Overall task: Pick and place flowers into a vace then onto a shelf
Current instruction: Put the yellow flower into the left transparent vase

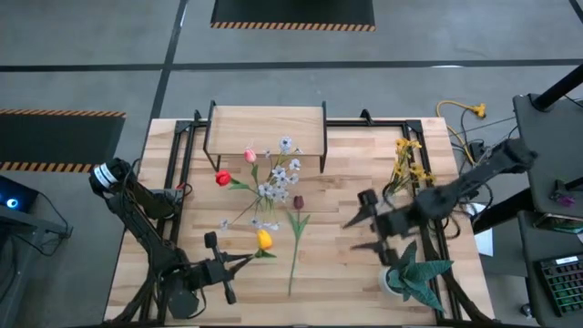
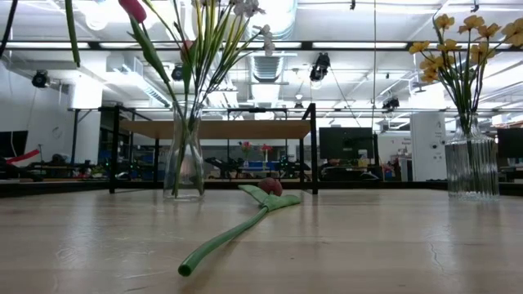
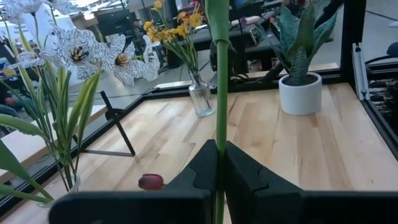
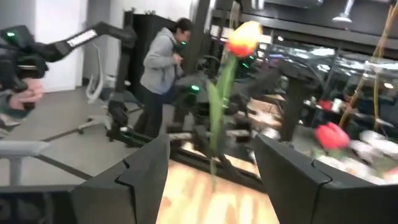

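Observation:
My left gripper (image 1: 248, 261), near the table's front left, is shut on a yellow tulip (image 1: 264, 240) that stands upright, bloom up (image 4: 244, 37). A glass vase (image 2: 184, 167) at mid-table holds a red tulip (image 1: 222, 178), a pink tulip (image 1: 250, 155) and pale blossoms (image 1: 282, 173). A dark maroon tulip (image 1: 297, 202) lies flat on the table, its stem end (image 2: 188, 265) toward the near edge. The shelf (image 1: 266, 128) stands at the far edge. My right gripper (image 1: 360, 223) hangs open and empty right of the maroon tulip. My left gripper pinches the yellow tulip's green stem (image 3: 219, 124) between its two shut fingers (image 3: 199, 174). The fingers come in about level from the table's near left and lie across the stem. The stem stands upright, running above and below the fingers, with the bloom on top, clear of the table.
A second glass vase (image 2: 471, 163) with a yellow-bloomed bunch (image 1: 405, 164) stands at the right. A white pot with a spiky green plant (image 1: 414, 273) sits at the near right, close to my right arm. A person (image 4: 158, 68) stands in the room beyond the table.

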Available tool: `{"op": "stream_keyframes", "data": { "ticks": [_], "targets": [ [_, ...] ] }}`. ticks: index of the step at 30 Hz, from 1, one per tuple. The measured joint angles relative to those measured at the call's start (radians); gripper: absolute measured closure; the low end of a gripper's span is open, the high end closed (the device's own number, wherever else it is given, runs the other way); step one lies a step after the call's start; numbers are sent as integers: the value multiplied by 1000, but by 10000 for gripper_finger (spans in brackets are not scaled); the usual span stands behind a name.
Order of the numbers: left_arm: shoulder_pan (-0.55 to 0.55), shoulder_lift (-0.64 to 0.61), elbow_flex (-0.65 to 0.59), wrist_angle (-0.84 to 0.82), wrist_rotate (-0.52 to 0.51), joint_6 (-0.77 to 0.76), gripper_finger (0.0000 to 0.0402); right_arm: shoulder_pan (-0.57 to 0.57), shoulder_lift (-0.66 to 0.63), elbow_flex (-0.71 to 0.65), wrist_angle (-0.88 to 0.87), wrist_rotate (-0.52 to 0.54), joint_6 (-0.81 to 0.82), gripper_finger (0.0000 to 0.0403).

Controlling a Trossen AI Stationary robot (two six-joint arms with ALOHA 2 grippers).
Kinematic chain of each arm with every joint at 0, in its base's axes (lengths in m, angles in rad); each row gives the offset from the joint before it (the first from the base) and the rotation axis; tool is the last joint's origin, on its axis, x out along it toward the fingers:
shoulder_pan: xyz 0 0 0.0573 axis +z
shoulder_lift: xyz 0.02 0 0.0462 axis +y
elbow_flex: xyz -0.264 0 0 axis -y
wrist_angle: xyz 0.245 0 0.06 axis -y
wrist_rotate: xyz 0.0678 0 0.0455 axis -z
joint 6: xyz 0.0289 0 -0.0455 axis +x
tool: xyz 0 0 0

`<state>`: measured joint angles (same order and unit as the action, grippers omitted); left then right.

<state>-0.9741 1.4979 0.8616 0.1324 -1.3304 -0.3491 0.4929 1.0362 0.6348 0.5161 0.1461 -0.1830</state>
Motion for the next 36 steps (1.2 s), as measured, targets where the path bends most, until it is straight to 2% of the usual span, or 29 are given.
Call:
{"op": "stream_keyframes", "data": {
  "ticks": [7,11,14,26,36],
  "targets": [
    [10,1,29,7,14,0,401,91,242,103,179,43,-91,177],
    [47,1,58,10,163,47,401,86,330,175,175,98,-105,177],
    [75,2,63,43,178,87,401,86,379,223,176,98,-106,176],
    [127,3,68,196,358,308,401,72,466,360,171,119,-111,175],
    [195,3,68,201,430,318,401,59,477,386,168,120,-106,177]
  ]
}}
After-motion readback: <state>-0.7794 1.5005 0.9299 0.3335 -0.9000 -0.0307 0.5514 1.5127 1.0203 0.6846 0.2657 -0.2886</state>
